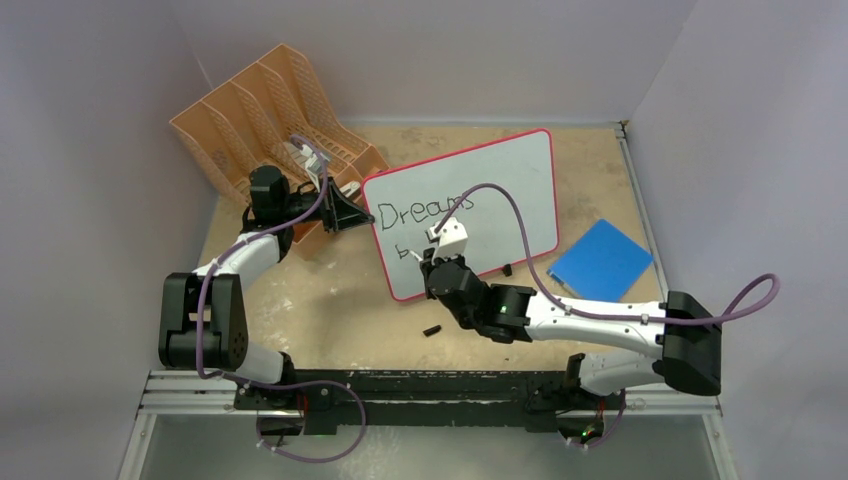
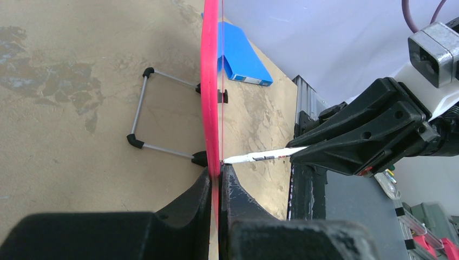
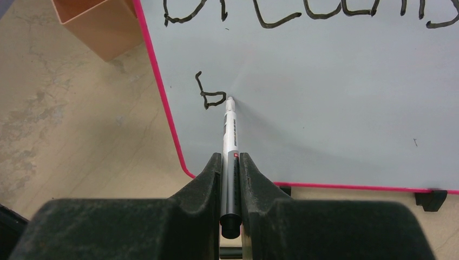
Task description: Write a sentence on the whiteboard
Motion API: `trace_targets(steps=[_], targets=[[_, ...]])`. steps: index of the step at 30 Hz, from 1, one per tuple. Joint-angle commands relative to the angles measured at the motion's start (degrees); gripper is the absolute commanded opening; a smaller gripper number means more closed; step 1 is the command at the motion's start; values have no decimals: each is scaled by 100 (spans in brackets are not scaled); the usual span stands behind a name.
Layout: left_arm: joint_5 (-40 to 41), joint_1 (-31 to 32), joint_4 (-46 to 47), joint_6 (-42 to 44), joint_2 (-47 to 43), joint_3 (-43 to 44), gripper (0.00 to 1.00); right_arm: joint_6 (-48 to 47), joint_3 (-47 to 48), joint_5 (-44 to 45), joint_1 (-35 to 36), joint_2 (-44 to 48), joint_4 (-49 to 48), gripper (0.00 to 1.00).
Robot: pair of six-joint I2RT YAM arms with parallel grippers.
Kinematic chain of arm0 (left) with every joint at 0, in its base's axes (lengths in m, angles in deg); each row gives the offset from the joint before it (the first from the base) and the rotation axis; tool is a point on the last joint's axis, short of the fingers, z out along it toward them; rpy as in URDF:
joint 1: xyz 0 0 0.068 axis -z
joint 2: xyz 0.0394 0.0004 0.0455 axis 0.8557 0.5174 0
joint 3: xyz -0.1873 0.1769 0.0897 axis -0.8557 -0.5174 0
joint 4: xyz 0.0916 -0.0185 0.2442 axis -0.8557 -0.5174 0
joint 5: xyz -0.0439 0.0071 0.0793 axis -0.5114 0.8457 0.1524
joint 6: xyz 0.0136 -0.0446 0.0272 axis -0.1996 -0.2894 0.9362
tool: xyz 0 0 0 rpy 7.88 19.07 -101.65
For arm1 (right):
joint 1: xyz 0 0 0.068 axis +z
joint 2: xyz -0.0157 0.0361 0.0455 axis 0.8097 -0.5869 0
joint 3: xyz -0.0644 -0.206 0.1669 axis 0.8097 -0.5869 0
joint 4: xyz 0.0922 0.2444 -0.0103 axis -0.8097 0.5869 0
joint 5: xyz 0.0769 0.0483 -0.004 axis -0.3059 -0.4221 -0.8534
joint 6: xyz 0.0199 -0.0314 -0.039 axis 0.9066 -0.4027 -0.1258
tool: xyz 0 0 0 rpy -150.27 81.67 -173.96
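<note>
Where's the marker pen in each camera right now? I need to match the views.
Right wrist: the thin white-and-black marker pen stands centre, clamped in the right gripper, tip by the handwritten "b".
Left wrist: centre-right, pointing left, tip at the board.
Top external: hidden under the right wrist at the board's lower left.
Shared landmark: the large white whiteboard's red-pink frame.

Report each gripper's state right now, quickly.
Left gripper: jaws shut on the edge of the whiteboard.
Right gripper: jaws shut on the marker, tip at the whiteboard.
</note>
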Motion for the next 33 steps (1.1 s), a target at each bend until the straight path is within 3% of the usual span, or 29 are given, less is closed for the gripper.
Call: trace_targets(steps=[1,33], targets=[[-53,52,60,159,-163,154,0,-1,117,115,-21,-43,-162,0],[-62,52,68,158,-163,153,0,205,257,838,-40,91,233,0]])
